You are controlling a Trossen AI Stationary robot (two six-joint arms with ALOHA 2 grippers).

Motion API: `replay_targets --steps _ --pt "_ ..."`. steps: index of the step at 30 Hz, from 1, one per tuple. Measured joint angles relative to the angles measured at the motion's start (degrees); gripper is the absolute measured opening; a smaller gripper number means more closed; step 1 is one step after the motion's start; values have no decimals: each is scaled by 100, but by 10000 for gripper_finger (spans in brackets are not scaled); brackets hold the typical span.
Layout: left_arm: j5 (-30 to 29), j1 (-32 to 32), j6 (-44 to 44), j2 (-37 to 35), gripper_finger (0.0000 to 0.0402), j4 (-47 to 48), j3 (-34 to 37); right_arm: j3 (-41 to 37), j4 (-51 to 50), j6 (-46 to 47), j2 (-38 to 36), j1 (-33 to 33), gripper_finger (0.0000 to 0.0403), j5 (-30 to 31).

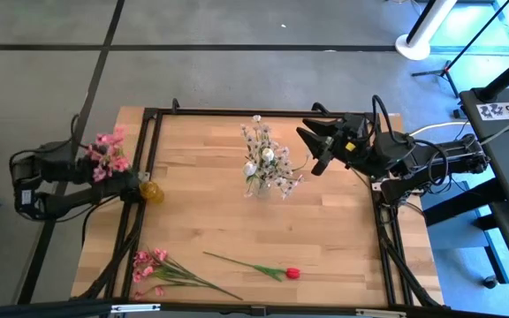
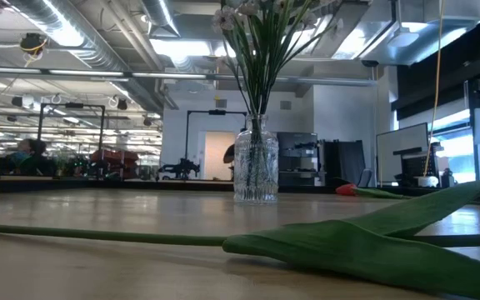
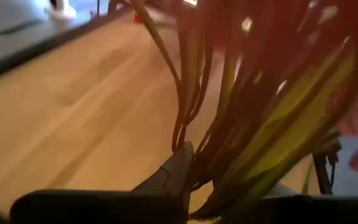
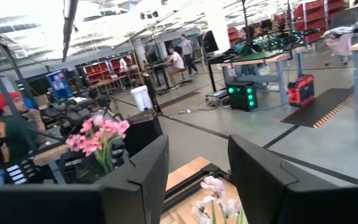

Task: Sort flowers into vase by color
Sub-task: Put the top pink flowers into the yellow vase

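We see the pink flowers (image 1: 107, 152) beside the yellow vase (image 1: 151, 191) at the table's left edge, stems between our left gripper (image 1: 124, 181), whose grip we cannot tell. Our right gripper (image 1: 312, 148), fingers apart, waits beside the glass vase (image 1: 260, 184) of white flowers (image 1: 264, 155).

I see the glass vase (image 1: 260, 184) mid-table holding sprigs (image 1: 266, 157), the other vase (image 1: 151, 192) at the left edge. Near the front edge lie a loose spray (image 1: 162, 269) and, to its right, a single tulip stem (image 1: 259, 266).

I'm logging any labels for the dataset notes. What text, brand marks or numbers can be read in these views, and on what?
No text can be read in any view.
White board with black marks, beside the right arm in the high view: patterns, not legible words.
Monitors in the room behind: too small to read.
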State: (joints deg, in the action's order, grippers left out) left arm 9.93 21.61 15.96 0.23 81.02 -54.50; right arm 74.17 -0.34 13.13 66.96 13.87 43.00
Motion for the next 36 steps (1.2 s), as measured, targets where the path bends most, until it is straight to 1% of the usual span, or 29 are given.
replay_targets --steps 3,9,12,16,18,26,33,36 --pt "-68 0 -10 0 65 208 0 0 0 0 0 0 166 30" --pt "-119 0 -592 0 74 257 96 0 -11 2 0 0 166 36" --pt "5 0 -734 0 59 233 267 0 -11 2 0 0 166 36" --pt "28 0 -740 0 18 130 465 0 -22 2 0 0 166 36" --pt "15 0 -747 0 6 67 516 0 -23 2 0 0 166 36" --pt "-165 2 -755 0 2 -204 547 0 -28 2 0 0 166 33" --pt "-159 0 -753 2 1 -853 926 0 -26 2 0 0 166 31" --pt "-138 2 -749 2 0 -903 981 0 -26 7 0 0 166 31"
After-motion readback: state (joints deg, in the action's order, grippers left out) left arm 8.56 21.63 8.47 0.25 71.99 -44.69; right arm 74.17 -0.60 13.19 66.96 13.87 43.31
